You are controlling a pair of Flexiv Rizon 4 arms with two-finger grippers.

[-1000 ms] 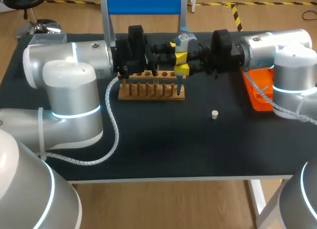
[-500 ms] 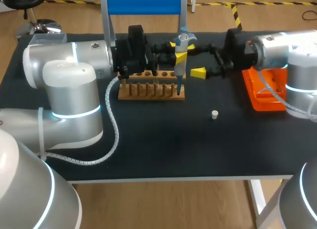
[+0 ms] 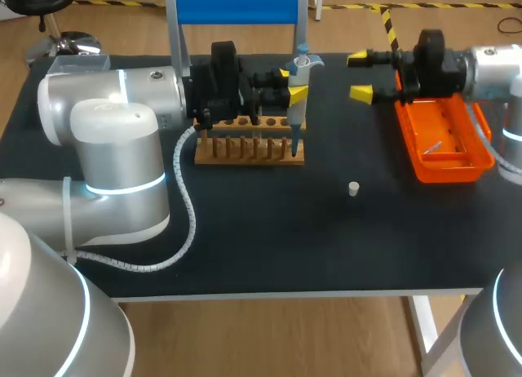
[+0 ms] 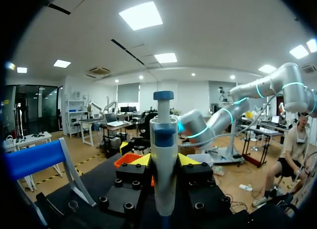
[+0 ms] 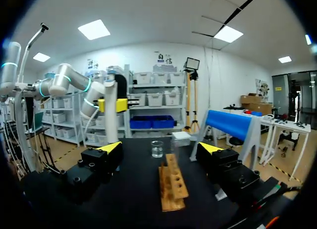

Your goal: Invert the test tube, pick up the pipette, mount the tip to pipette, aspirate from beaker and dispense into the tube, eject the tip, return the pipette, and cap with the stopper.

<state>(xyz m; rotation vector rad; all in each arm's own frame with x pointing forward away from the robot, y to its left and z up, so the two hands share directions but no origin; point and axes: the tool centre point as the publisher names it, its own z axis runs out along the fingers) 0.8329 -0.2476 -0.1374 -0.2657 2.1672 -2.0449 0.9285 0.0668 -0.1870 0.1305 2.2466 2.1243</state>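
Left wrist view: white, blue-capped pipette

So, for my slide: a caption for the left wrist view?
Left gripper holding the pipette upright.

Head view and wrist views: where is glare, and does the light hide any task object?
Head view: bright highlight on the left arm; pipette and stopper show plainly on the dark table. Left wrist view: pipette evenly lit, no glare. Right wrist view: clear beaker looks faint.
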